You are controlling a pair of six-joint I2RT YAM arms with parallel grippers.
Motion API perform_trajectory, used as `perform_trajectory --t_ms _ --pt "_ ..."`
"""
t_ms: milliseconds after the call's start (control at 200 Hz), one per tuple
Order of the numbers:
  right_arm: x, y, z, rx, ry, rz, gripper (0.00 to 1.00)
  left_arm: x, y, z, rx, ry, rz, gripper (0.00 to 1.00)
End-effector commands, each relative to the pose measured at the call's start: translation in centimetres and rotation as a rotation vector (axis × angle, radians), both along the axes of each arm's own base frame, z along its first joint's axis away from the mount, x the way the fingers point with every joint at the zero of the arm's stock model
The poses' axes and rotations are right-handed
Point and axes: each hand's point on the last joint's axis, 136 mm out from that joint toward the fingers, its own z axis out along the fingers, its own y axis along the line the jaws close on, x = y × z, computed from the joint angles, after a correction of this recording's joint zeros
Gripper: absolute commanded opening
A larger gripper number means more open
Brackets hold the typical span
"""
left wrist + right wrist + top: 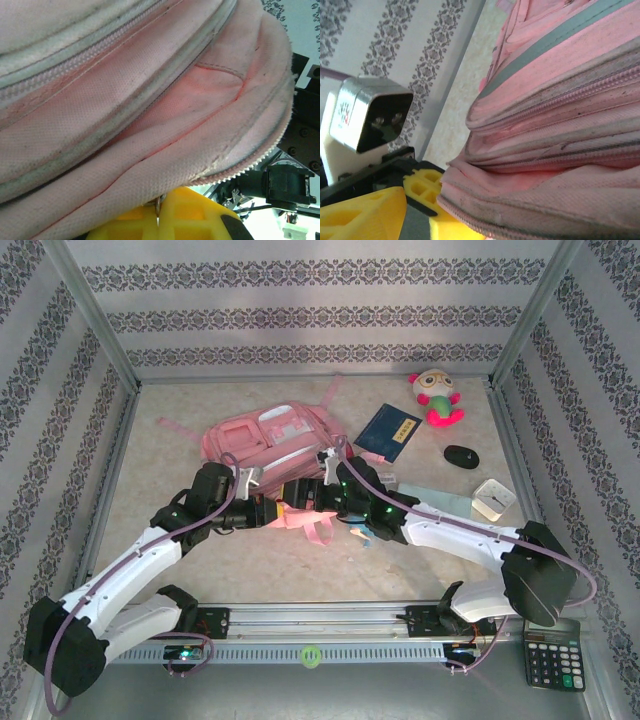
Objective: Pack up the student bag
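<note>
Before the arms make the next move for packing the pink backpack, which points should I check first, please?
1. Left pincer shut on the large pink fabric backpack at its zip edge: ok.
2. Right pincer open and empty: ok.
3. Backpack mouth parted: ok; wide enough: cannot tell.
4. Flat dark blue booklet lies uncovered, right of the backpack: ok.
5. Items inside the backpack: cannot tell.
</note>
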Motion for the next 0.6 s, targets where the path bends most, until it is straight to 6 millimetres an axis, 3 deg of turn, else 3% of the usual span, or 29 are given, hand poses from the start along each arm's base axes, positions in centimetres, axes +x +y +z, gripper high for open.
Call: perform_trajectory --t_ms 0,225,315,455,530,595 --pt "1.3 1.1 2.5 0.104 -0.015 -0.091 0.78 0.6 -1.2 2.1 -0.062 -0.096 -0.046 0.00" --pt "3.2 2.6 1.9 0.192 0.060 -0.183 0.74 0.1 -1.7 1.4 -0.061 -0.075 -0.087 0.00" --pt "3.9 2.0 1.5 0.193 0.064 -0.213 0.45 -0.2 -1.2 0.5 -0.006 -0.048 -0.095 0.00" --pt "3.9 -0.1 1.8 0.166 0.034 -0.156 0.15 -0.3 1.5 -1.2 0.188 -0.034 -0.058 0.00" --pt "3.7 -1.6 1.6 0.146 0.036 -0.115 0.05 -0.5 2.9 -1.9 0.271 -0.025 -0.048 0.00" --pt "3.2 -2.4 2.1 0.134 0.020 -0.054 0.02 -0.4 4.2 -2.4 0.340 -0.019 -0.034 0.00"
